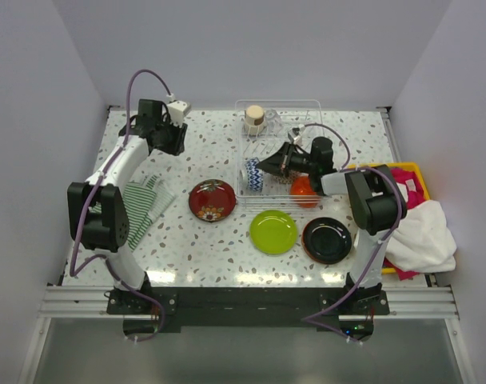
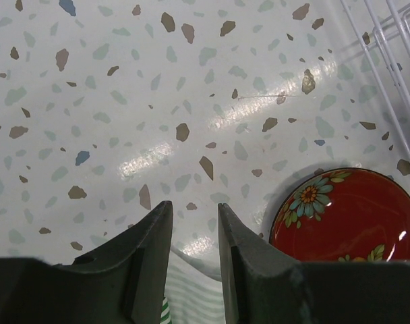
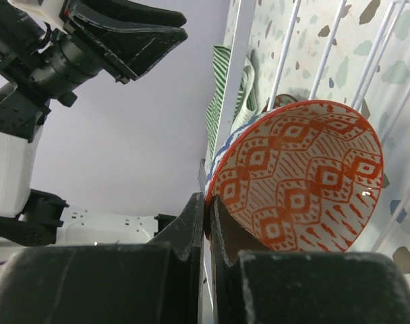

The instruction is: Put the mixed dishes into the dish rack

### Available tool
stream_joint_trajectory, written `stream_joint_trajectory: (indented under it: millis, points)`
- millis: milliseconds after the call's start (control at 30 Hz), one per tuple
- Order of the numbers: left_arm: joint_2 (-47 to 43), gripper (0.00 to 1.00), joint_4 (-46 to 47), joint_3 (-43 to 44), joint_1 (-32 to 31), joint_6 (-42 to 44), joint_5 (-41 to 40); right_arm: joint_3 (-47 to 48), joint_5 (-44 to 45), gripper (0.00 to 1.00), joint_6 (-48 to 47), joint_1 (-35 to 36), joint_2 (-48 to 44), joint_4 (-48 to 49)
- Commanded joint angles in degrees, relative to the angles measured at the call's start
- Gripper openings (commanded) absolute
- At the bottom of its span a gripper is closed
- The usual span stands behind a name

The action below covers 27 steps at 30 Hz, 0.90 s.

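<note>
My right gripper is shut on the rim of the blue-white patterned bowl, holding it on edge inside the dish rack. In the right wrist view the bowl shows its orange-patterned inside, with its rim pinched in the gripper. A beige cup stands in the rack's far end. The orange bowl sits at the rack's near right corner. The dark red plate, lime green plate and black plate lie on the table. My left gripper is open and empty above the table, left of the red plate.
The green-white striped cloth lies on the table's left side, below my left gripper. A yellow bin of coloured cloths stands at the right edge, with a white cloth spilling over it. The rack's wires show at the left wrist view's top right.
</note>
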Motion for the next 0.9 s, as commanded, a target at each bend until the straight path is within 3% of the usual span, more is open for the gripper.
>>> stream_joint_trajectory:
  millis: [0, 167, 300, 400, 467, 600, 700, 867]
  points:
    - [-0.3, 0.38, 2.7, 0.5, -0.3, -0.4, 0.2, -1.5, 1.2, 0.0, -6.2, 0.4, -3.6, -7.7]
    - [1.1, 0.38, 3.3, 1.2, -0.2, -1.1, 1.3, 0.2, 2.5, 0.0, -13.8, 0.3, -5.5, -20.1]
    - [1.8, 0.38, 4.1, 1.3, -0.2, -1.2, 1.9, 4.8, 6.0, 0.02, -29.9, 0.3, -7.4, -44.2]
    - [1.8, 0.38, 5.5, 1.2, -0.3, -1.4, 2.5, 8.5, 8.3, 0.15, -38.2, -0.2, -7.6, -56.5]
    - [2.0, 0.38, 6.3, 1.2, -0.3, -1.5, 3.0, 12.0, 10.4, 0.16, -42.5, -0.6, -7.9, -61.8]
    - [1.8, 0.38, 7.5, 1.2, -0.3, -1.5, 3.3, 20.1, 20.0, 0.25, -59.2, -0.6, -9.4, -81.1]
    - [1.8, 0.38, 8.4, 1.2, -0.3, -1.4, 3.3, 23.6, 24.4, 0.34, -66.4, -0.6, -11.0, -87.5]
    - [1.5, 0.38, 9.2, 1.1, -0.2, -1.9, 3.4, 25.9, 25.6, 0.38, -73.0, -0.6, -12.6, -91.0]
